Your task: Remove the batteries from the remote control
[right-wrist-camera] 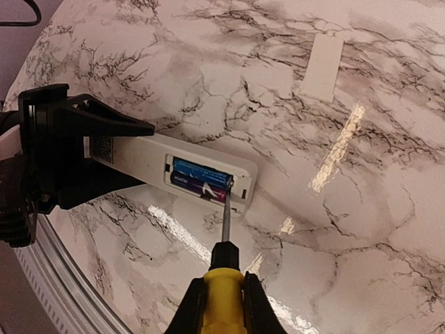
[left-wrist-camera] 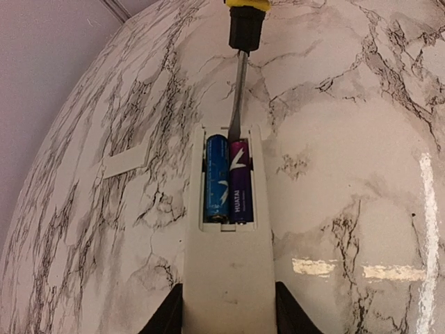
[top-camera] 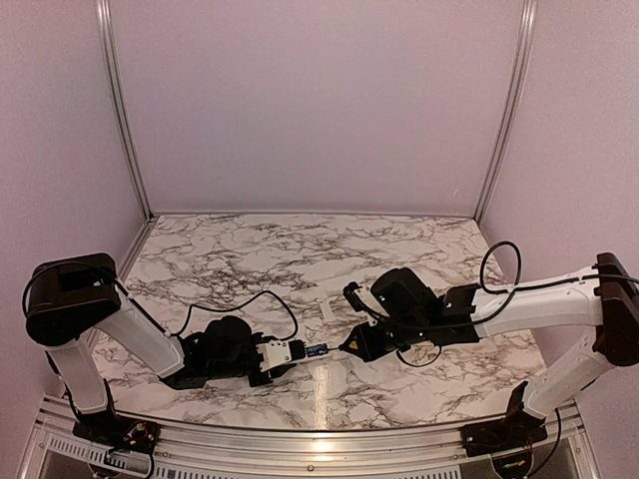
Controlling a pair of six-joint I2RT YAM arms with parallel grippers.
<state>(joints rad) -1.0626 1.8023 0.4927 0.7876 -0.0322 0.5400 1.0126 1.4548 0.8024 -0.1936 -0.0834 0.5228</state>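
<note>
My left gripper [left-wrist-camera: 229,316] is shut on the white remote control [left-wrist-camera: 229,271], which lies on the marble table with its battery bay open. Two batteries sit side by side in the bay, one blue [left-wrist-camera: 217,177] and one purple [left-wrist-camera: 240,182]; they also show in the right wrist view [right-wrist-camera: 201,179]. My right gripper [right-wrist-camera: 222,306] is shut on the yellow-handled screwdriver [right-wrist-camera: 224,292]. Its metal tip [right-wrist-camera: 228,189] rests at the bay's far end, against the batteries' ends. In the top view the remote [top-camera: 283,351] and the screwdriver [top-camera: 351,344] meet between the arms.
The small flat white cover piece [left-wrist-camera: 125,163] lies on the table beyond the remote; it shows in the right wrist view [right-wrist-camera: 323,66] and the top view [top-camera: 326,308]. A black cable [top-camera: 270,299] loops behind the left arm. The table's raised metal edge [top-camera: 319,439] runs along the front.
</note>
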